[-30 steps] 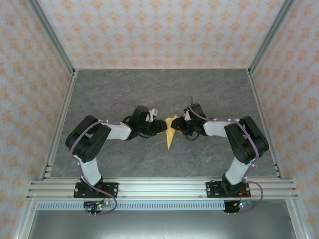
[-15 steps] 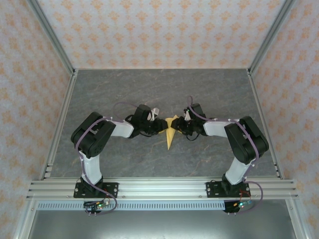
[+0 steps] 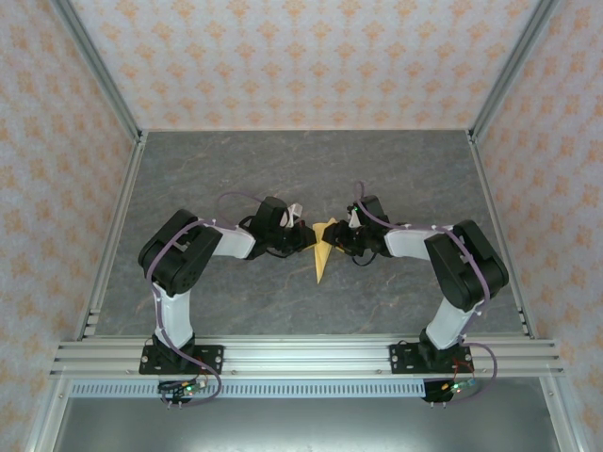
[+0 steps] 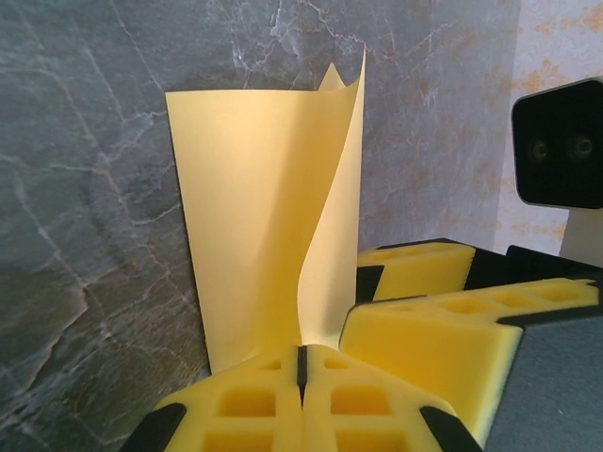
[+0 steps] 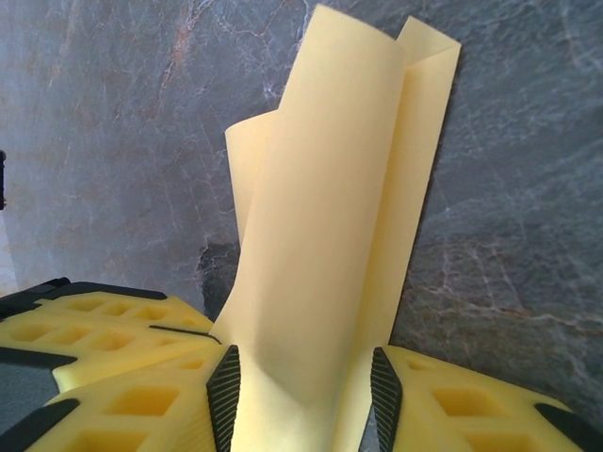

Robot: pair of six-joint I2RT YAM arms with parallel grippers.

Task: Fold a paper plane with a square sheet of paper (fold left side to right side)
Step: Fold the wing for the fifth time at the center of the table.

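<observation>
The square sheet of paper [image 3: 324, 247] is a creased yellow pointed shape on the grey table, its tip toward the near edge. My left gripper [image 3: 307, 238] meets it from the left. In the left wrist view a raised flap of the paper [image 4: 325, 235] curls up and runs down into the seam of the left gripper [image 4: 303, 363], which is shut on it. My right gripper [image 3: 341, 241] reaches in from the right. In the right wrist view the paper [image 5: 330, 235] lies between the spread jaws of the right gripper [image 5: 303, 386], which is open.
The grey marble table [image 3: 236, 169] is fenced by aluminium rails [image 3: 301, 353] and patterned walls. The two grippers stand almost fingertip to fingertip. The right gripper's yellow fingers [image 4: 443, 325] crowd the left wrist view.
The left gripper has closed onto the paper's raised flap, and its arm has shifted slightly right. The right gripper stays at the paper, its jaws a touch wider.
</observation>
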